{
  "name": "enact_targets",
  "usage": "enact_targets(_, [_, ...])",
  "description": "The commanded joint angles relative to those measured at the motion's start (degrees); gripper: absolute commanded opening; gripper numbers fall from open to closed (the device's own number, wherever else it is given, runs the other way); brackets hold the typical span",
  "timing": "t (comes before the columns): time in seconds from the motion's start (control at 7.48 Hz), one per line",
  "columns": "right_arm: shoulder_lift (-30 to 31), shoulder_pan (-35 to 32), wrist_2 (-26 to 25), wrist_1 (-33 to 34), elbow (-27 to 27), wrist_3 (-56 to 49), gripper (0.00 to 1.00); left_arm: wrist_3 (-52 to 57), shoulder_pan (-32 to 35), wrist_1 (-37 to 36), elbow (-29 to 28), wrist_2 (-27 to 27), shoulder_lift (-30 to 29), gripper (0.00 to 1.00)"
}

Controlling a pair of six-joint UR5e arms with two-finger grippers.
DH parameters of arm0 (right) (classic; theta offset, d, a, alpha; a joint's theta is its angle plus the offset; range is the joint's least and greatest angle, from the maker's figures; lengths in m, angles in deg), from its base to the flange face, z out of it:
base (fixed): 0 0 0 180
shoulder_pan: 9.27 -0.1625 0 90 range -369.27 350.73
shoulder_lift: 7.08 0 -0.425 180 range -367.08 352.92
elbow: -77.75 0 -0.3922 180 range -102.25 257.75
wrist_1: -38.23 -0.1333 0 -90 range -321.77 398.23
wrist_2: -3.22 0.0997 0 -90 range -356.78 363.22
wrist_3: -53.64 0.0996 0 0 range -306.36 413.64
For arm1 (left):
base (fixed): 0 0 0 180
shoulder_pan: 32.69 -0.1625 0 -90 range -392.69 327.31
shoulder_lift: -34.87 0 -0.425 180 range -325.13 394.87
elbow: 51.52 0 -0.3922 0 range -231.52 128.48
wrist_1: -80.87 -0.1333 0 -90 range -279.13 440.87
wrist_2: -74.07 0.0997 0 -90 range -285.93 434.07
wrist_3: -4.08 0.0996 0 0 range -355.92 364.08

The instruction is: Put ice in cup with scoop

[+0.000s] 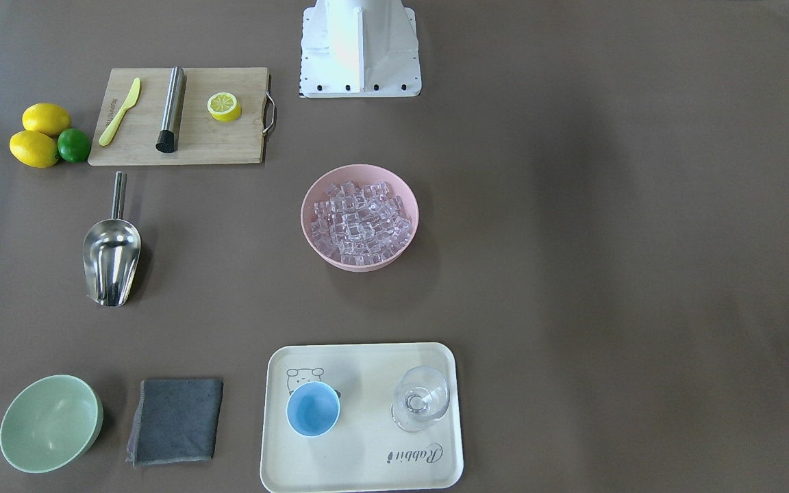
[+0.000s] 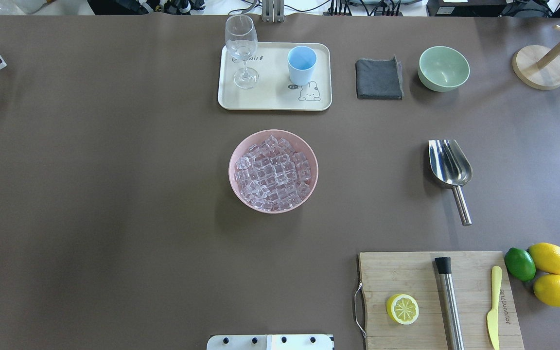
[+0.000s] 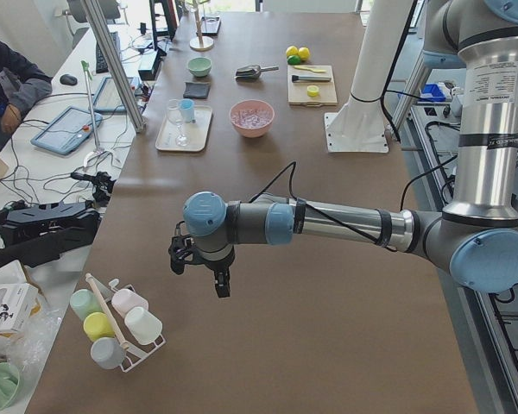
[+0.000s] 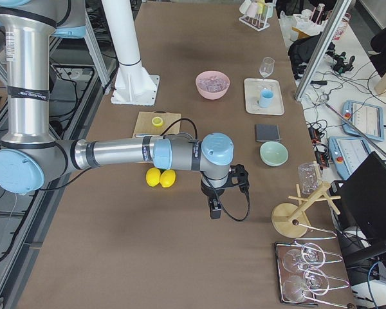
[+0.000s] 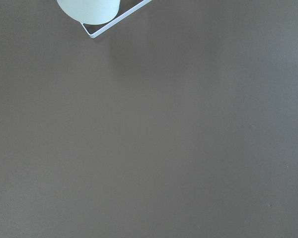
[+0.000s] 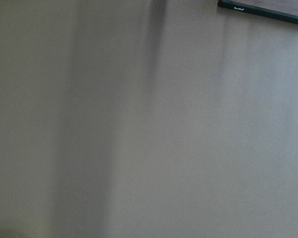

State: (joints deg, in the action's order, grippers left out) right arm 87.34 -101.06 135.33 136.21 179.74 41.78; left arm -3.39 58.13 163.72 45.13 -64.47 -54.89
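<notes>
The ice (image 2: pixel 273 173) fills a pink bowl (image 2: pixel 232 171) at the table's middle. The light-blue cup (image 2: pixel 302 64) stands upright on a cream tray (image 2: pixel 274 99) at the far side. The steel scoop (image 2: pixel 449 163) lies on the table to the right, handle toward the robot. My left gripper (image 3: pixel 220 285) hangs over bare table at the left end, seen only in the exterior left view. My right gripper (image 4: pixel 213 209) hangs over bare table at the right end, seen only in the exterior right view. I cannot tell whether either is open or shut.
A wine glass (image 2: pixel 242 48) shares the tray. A grey cloth (image 2: pixel 378 78) and a green bowl (image 2: pixel 443 68) lie to its right. A cutting board (image 2: pixel 435 301) holds a half lemon, a steel cylinder and a yellow knife, with lemons (image 2: pixel 552 272) beside it.
</notes>
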Motion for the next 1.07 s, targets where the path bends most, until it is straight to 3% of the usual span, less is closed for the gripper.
enact_targets(0.0, [1.5, -0.1, 3.6, 2.2, 0.5, 0.0, 1.0, 0.1, 0.1, -0.1, -0.1, 0.0, 0.1, 0.98])
enact_targets(0.67, [2.6, -0.1, 4.8, 3.6, 0.1, 0.3, 1.0, 0.1, 0.0, -0.1, 0.0, 0.0, 0.9, 0.98])
enact_targets(0.94, [2.5, 2.5, 5.4, -0.9, 0.2, 2.3, 1.0, 0.2, -0.2, 0.1, -0.1, -0.1, 0.9, 0.98])
